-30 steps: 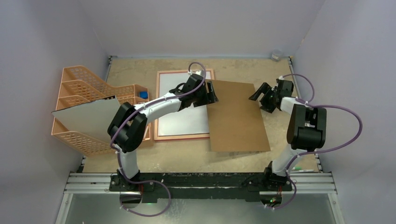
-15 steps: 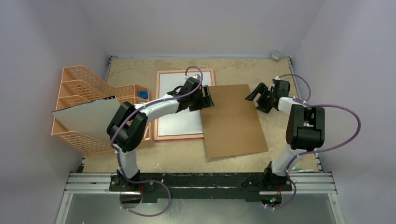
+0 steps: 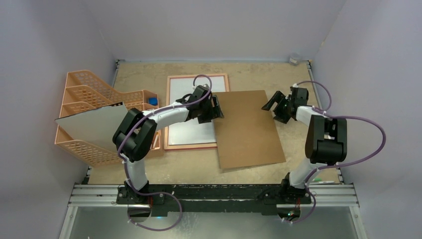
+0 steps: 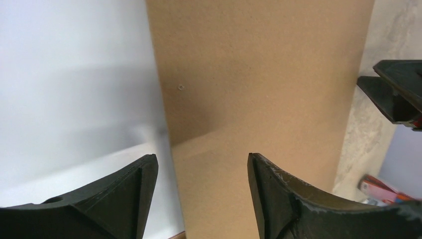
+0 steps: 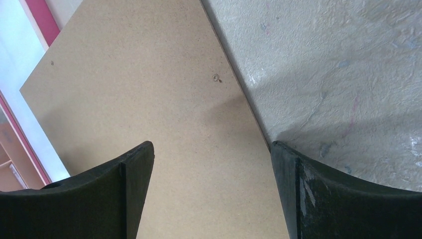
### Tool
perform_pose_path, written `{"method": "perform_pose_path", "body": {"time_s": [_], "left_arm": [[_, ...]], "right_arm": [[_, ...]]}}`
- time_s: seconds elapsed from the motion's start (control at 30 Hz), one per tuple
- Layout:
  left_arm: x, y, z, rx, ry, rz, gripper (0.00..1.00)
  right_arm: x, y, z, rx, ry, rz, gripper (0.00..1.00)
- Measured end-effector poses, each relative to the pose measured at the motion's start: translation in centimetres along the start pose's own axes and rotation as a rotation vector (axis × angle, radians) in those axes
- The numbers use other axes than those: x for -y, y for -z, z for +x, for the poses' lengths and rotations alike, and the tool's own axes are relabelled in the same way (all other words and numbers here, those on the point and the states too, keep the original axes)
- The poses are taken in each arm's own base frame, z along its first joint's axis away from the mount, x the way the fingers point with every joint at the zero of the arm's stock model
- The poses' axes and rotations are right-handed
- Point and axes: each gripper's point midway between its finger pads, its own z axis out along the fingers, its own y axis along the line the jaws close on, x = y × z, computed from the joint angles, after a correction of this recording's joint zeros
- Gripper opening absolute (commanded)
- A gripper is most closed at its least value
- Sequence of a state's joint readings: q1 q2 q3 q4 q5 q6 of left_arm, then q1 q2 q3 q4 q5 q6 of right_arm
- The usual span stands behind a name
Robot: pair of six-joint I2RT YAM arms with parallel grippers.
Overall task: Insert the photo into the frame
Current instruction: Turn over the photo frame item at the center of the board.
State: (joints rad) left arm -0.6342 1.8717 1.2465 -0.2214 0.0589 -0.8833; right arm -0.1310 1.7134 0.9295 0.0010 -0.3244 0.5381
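Left gripper (image 4: 201,162) spread over backing board (image 3: 247,129) left edge; right gripper (image 5: 211,149) spread at its right edge. Board overlaps frame (image 3: 196,76); photo (image 3: 191,132) white-side up.

Pale lavender-grey walls (image 3: 214,25) closed in the table (image 3: 259,74) on three sides, as seen from the overhead cam. The tabletop was beige and mottled, w/ a rough, speckled finish in the close wrist views. Soft, even light fell from above, leaving only faint shadows. An aluminium rail (image 3: 214,191) ran along the near edge; below it lay a glossy grey surface (image 3: 214,224). An orange mesh organiser (image 3: 84,89) stood at view left, close to the side wall.
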Motion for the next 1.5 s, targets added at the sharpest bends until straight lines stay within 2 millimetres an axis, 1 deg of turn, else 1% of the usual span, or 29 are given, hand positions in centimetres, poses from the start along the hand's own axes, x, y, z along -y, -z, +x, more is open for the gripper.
{"method": "perform_pose_path", "body": {"time_s": [0.1,0.17,0.23,0.33,0.37,0.5,0.63,0.7,0.83,1.03,1.17,1.27,1.3,1.43,1.5], "left_arm": [[0.8,-0.1,0.5,-0.030,0.029,0.044,0.63],[1.2,-0.2,0.7,-0.043,0.041,0.064,0.62],[1.1,-0.4,0.9,-0.057,0.052,0.067,0.63],[0.8,-0.7,1.1,-0.073,0.067,0.065,0.67],[0.5,-0.9,1.5,-0.089,0.071,0.051,0.68],[0.0,-1.4,2.2,-0.114,0.081,0.033,0.67],[0.7,-1.4,2.2,-0.126,0.095,0.065,0.60],[1.3,-1.3,2.1,-0.127,0.103,0.091,0.55],[1.5,-1.3,1.9,-0.138,0.128,0.123,0.44],[2.6,-0.9,1.5,-0.153,0.152,0.232,0.33],[4.2,0.0,0.5,-0.141,0.123,0.317,0.19],[5.9,1.2,-0.2,-0.130,0.096,0.399,0.06],[6.4,1.5,-0.4,-0.128,0.091,0.423,0.00],[8.7,3.1,-1.6,-0.121,0.060,0.535,0.00],[9.3,3.6,-2.0,-0.119,0.052,0.554,0.00]], "right_arm": [[0.0,0.0,0.1,0.006,0.003,-0.007,0.89],[0.0,0.0,0.1,0.011,0.006,-0.013,0.89],[0.0,0.0,0.2,0.014,0.010,-0.017,0.89],[0.0,0.0,0.2,0.018,0.015,-0.021,0.89],[0.0,0.0,0.2,0.018,0.016,-0.022,0.89],[0.0,0.0,0.2,0.018,0.017,-0.024,0.89],[-0.1,0.0,0.2,0.017,0.017,-0.027,0.89],[-0.1,0.0,0.2,0.016,0.018,-0.029,0.89],[0.0,0.0,0.1,0.022,0.030,-0.031,0.89],[0.5,0.1,-0.5,0.050,0.050,-0.022,0.88],[1.0,0.3,-0.8,0.063,0.056,0.003,0.87],[1.4,0.6,-0.7,0.061,0.054,0.031,0.87],[1.6,0.8,-0.5,0.058,0.052,0.044,0.87],[2.4,1.8,0.5,0.025,0.031,0.114,0.86],[2.4,2.5,0.6,0.017,0.024,0.148,0.86]]}}
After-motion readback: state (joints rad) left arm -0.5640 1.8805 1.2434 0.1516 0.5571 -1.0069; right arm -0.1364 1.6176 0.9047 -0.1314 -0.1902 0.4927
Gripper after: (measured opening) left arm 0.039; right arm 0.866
